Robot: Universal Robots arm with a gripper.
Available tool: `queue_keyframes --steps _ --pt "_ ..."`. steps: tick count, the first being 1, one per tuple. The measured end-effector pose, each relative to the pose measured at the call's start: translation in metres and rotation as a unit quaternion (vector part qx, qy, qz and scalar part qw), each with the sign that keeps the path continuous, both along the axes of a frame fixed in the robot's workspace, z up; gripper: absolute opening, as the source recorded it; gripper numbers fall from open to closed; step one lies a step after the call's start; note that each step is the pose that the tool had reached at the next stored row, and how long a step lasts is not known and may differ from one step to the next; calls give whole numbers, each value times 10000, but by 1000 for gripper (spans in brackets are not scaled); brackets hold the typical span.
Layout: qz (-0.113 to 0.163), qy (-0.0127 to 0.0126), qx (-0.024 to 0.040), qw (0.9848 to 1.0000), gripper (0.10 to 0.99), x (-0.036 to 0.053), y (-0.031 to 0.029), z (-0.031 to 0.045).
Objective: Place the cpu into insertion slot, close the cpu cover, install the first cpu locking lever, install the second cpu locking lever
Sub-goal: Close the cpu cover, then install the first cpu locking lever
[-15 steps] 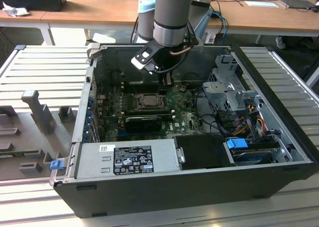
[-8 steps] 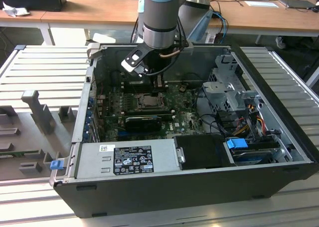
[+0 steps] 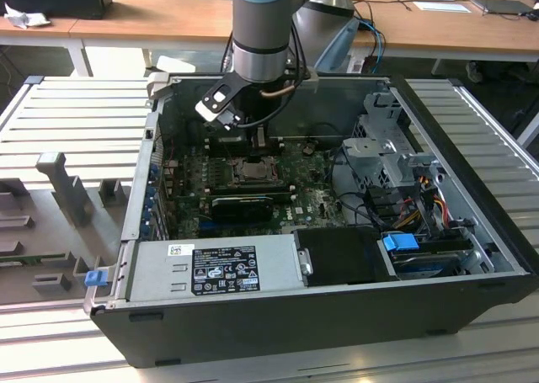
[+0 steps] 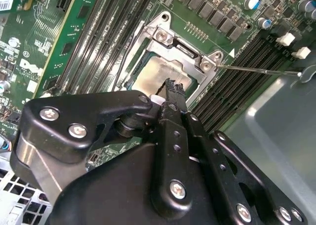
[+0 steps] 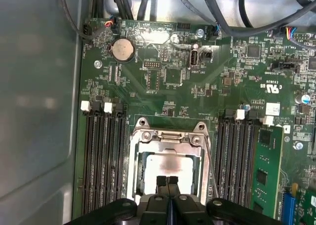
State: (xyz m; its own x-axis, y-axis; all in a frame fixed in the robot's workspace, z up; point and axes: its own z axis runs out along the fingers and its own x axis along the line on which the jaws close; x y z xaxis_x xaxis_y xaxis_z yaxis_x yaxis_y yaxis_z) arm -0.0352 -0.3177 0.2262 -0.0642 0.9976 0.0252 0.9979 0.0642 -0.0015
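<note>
- In the exterior view, the gripper (image 3: 246, 139) hung inside the open case (image 3: 253, 332), directly above the socket (image 3: 253, 171).
- In the second wrist view, the gripper (image 4: 173, 86) was pinched together with nothing held, just above the chip (image 4: 155, 71). The chip sat in the socket, and the cover (image 4: 185, 52) lay flat around it. A thin lever (image 4: 256, 69) stuck out from the socket's corner, apparently unlatched.
- In the first wrist view, the touching fingertips (image 5: 161, 181) hovered over the chip's edge. The lever (image 5: 211, 168) ran just beside the socket.
- The work looked to be at the levers. Doing it well would mean pressing on the wire rather than the chip's top. The cover should stay flat, and the push should not slip onto the memory slots (image 5: 101, 160) flanking the socket.
</note>
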Motion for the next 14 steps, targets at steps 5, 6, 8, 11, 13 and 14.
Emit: queue_keyframes --steps 5,6,8,11,13,14 --pt "0 0 -1 10000 106 -9 0 20" --pt "0 0 -9 10000 106 -9 0 60" --pt "0 0 -11 10000 106 -8 0 103" --pt "0 0 -17 10000 106 -9 0 181" --pt "0 -1 -17 10000 106 -9 0 251" --pt "0 0 -17 10000 106 -9 0 275"
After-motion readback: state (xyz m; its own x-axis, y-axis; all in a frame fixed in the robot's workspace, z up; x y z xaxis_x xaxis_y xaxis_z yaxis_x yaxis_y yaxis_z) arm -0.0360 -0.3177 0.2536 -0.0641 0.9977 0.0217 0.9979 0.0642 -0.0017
